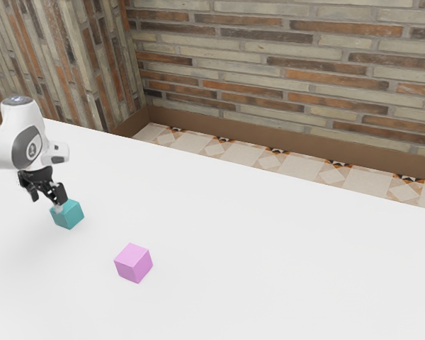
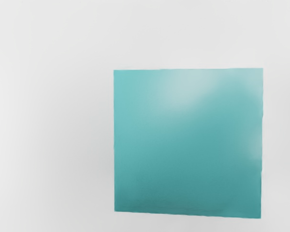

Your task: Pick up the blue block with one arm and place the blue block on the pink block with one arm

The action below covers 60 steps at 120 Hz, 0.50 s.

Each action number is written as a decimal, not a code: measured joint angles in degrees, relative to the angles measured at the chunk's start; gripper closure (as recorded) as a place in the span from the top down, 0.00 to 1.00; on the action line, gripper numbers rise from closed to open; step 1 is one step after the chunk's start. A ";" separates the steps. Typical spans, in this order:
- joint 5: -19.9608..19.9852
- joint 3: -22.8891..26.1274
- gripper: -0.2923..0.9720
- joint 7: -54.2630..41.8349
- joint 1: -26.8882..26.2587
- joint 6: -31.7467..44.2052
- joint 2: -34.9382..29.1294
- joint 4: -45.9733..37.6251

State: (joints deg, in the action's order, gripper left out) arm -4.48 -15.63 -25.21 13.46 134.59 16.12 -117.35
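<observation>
Teal-blue, the blue block (image 1: 67, 214) sits on the white desk (image 1: 269, 269) at the exterior view's left, apart from the pink block (image 1: 133, 263) lying further right. The black jaws stand apart just over its upper left edge, clamped on nothing

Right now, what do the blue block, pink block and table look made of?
Blue block: smooth teal, likely plastic or painted wood; flat colour with a soft pale sheen. Pink block: same look, crisp edges, matte faces. Table: plain white, matte, no grain; material unclear.
</observation>
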 joint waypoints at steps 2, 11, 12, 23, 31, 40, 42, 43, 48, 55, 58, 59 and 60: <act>0.11 0.23 0.77 -0.16 0.00 0.02 0.23 0.12; 0.62 1.18 0.77 -0.80 -0.02 0.05 0.97 0.32; 0.71 1.23 0.77 -0.87 -0.01 0.06 1.11 0.33; 1.43 1.49 0.77 -1.56 0.25 0.10 2.46 0.40; 1.74 1.51 0.77 -2.00 0.32 0.11 3.29 1.20; 1.95 1.50 0.77 -2.47 0.40 0.01 4.65 3.12; 1.98 1.52 0.77 -2.56 0.41 -0.01 4.97 3.39; 1.99 1.53 0.77 -2.61 0.41 -0.03 5.18 3.51; 2.05 1.55 0.77 -2.83 0.42 -0.08 6.09 4.10; 2.10 2.02 0.77 -3.11 0.43 -0.13 7.02 4.50; 2.26 2.18 0.76 -3.20 0.42 -0.16 7.32 4.65; 2.37 2.22 0.75 -3.23 0.42 -0.17 7.40 4.75; 2.47 2.25 0.75 -3.26 0.42 -0.18 7.47 4.84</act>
State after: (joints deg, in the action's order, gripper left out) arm -2.00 -13.38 -28.47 13.88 134.41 23.60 -112.52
